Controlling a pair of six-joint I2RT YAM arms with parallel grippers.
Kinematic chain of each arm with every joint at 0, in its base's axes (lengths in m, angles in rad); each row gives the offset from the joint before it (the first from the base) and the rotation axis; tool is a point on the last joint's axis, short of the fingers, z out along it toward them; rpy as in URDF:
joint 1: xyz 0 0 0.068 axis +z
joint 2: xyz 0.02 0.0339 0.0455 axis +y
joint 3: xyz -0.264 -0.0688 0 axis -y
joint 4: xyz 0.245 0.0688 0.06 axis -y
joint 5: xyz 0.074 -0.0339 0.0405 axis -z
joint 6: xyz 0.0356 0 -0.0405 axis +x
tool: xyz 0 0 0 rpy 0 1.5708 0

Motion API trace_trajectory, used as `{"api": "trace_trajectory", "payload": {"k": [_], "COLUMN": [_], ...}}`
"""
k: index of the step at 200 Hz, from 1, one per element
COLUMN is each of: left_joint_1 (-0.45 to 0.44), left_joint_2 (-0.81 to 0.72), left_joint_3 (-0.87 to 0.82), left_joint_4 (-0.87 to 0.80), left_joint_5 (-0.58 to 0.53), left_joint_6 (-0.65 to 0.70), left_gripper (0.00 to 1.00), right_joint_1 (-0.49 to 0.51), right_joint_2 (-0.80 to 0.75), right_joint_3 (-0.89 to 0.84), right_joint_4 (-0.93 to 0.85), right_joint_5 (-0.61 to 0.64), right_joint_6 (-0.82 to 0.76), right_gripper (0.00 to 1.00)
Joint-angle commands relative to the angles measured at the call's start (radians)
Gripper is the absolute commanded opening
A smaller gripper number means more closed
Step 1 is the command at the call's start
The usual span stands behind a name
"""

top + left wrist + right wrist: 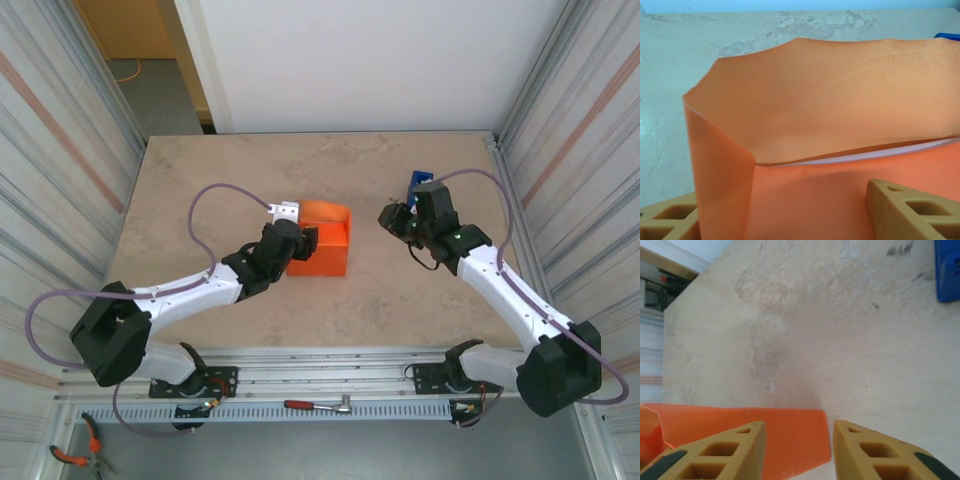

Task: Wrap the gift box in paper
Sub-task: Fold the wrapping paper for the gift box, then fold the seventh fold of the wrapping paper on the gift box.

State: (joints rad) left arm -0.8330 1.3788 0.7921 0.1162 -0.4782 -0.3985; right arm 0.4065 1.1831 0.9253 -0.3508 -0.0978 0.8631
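Observation:
The orange paper (322, 240) lies mid-table, folded up around the gift box, with its far flap (830, 95) standing upright. Of the gift box I see just a thin pale edge (875, 156) under that flap. My left gripper (288, 240) is at the parcel's left side, open. Its tan fingers (912, 210) straddle the flat orange sheet, and a side flap (720, 175) rises by the left finger. My right gripper (387, 218) hovers to the right of the parcel, open, with nothing between its fingers (715, 455). The paper's corner (790, 440) lies below and beyond it.
A blue tape dispenser (418, 182) stands behind the right gripper, also at the top right edge (947, 270) of the right wrist view. Corrugated walls close both sides. A red-handled tool (315, 405) and pliers (75, 452) lie off the table's near edge.

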Motion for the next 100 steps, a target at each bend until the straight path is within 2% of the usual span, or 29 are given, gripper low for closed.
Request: {"api": "trace_trajectory", "payload": {"k": [1, 25, 63, 100], "left_joint_1": [-0.002, -0.003, -0.003, -0.003], "left_joint_2": [0.026, 0.029, 0.034, 0.035], "left_joint_3": [0.008, 0.013, 0.035, 0.034], "left_joint_4": [-0.074, -0.078, -0.102, -0.105], "left_joint_5": [-0.038, -0.036, -0.037, -0.039], "left_joint_6": [-0.010, -0.011, -0.015, -0.017], "left_gripper": [0.68, 0.67, 0.66, 0.65], "right_joint_1": [-0.011, -0.011, -0.021, -0.014], "right_joint_2": [0.036, 0.089, 0.200, 0.266], "right_joint_3": [-0.011, -0.007, 0.068, 0.104], "right_joint_4": [0.097, 0.140, 0.157, 0.171], "right_joint_5": [-0.114, -0.149, -0.210, -0.218], "right_joint_6": [0.043, 0.051, 0.032, 0.032], "right_gripper": [0.31, 0.24, 0.20, 0.15]}}
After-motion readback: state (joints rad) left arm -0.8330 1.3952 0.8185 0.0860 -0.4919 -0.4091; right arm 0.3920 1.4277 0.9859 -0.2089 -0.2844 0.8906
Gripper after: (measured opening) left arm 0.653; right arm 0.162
